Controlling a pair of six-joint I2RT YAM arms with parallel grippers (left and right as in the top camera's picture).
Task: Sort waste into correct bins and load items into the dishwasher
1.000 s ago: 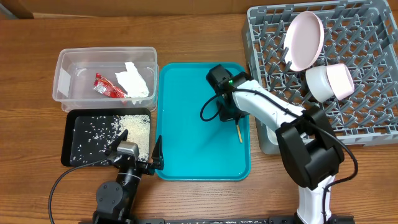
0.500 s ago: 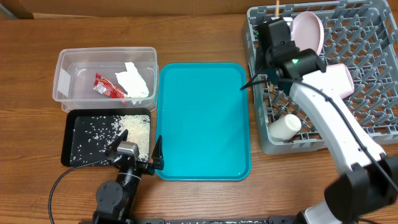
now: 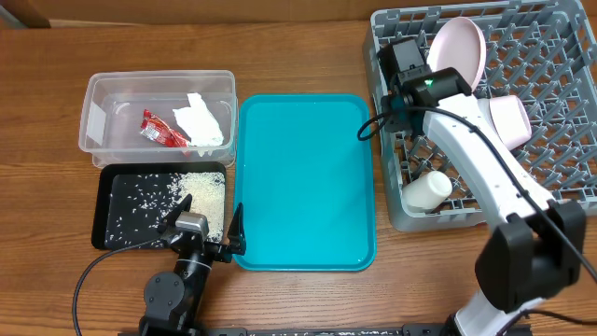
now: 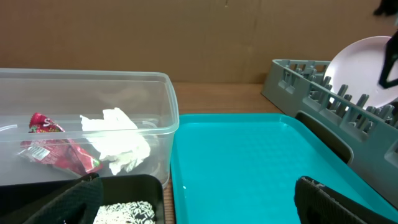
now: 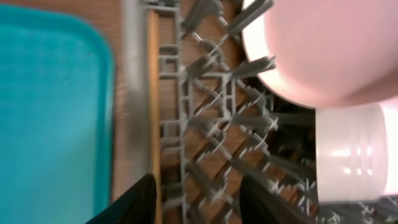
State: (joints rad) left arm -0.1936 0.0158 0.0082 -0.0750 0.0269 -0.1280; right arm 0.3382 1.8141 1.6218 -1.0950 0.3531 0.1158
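The right gripper hangs over the left edge of the grey dish rack, its jaws apart and nothing clamped between them. In the right wrist view a wooden chopstick lies along the rack's left wall, just beside one finger; whether they touch I cannot tell. The large plate stands on edge among the pegs near the back of the rack, pale pink face showing, and a bowl lies on its side just beside it. A small white cup lies on its side in the rack's front left corner.

The teal tray sits on the desk between the rack and the two bins. The clear tub holds the red sauce packet and the crumpled napkin, which touch each other. Directly in front of the tub, the black tray carries the rice, heaped toward its right end and scattered thinly over the rest.

The left gripper hangs over the front of the desk, by the near corners of the black tray and the teal tray, its jaws spread wide and holding nothing.
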